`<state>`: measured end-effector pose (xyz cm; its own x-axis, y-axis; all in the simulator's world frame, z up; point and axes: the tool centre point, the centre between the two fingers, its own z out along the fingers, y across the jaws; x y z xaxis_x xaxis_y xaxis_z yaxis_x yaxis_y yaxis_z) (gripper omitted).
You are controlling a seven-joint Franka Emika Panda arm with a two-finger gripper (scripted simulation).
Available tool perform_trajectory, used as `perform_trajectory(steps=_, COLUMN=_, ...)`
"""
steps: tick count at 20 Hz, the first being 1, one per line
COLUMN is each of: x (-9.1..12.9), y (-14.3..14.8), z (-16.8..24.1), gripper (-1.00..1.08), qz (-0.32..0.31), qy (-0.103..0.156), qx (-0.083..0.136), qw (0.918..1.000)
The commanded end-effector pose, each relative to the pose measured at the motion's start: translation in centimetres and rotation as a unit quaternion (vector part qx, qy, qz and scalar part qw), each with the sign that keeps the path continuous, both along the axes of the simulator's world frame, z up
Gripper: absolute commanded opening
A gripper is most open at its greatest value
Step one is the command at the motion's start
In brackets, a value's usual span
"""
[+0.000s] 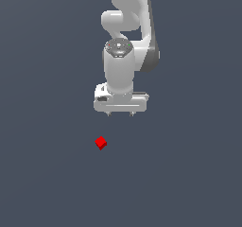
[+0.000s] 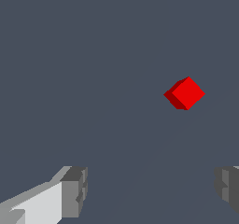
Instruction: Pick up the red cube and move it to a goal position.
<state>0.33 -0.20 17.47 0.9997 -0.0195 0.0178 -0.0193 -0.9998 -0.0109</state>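
Currently the red cube [image 1: 100, 143] is seen lying free below centre frame, apart from the spread, empty gripper [image 1: 121, 113] above it; likely light and rigid, it is best pinched across two opposite flat faces.

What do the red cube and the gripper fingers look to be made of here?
Red cube: flat, uniform bright red, matte, no texture or highlights; the render leaves the material open, possibly plastic. Gripper fingers: plain grey blocks with ridged inner faces, matte, on a white body; material undetermined, perhaps rubbery pads.
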Motion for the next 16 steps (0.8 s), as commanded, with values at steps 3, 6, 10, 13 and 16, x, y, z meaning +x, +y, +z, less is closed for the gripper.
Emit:
perform_trajectory(steps=3, x=0.0, y=0.0, z=0.0, gripper=1.00, qz=0.001, qy=0.000, qx=0.000, qw=1.0000)
perform_trajectory(steps=6, x=0.0, y=-0.2, z=-0.3, gripper=1.00, qz=0.007, qy=0.000, qx=0.000, qw=1.0000)
perform_trajectory(steps=10, x=0.1, y=-0.7, z=-0.9, gripper=1.00, qz=0.021, qy=0.000, qx=0.000, qw=0.9998)
perform_trajectory(steps=13, x=0.3, y=-1.2, z=-1.6, gripper=1.00, qz=0.038, qy=0.001, qx=-0.001, qw=0.9993)
perform_trajectory(steps=16, x=0.5, y=-1.9, z=-2.5, gripper=1.00, qz=0.060, qy=0.001, qx=-0.001, qw=0.9982)
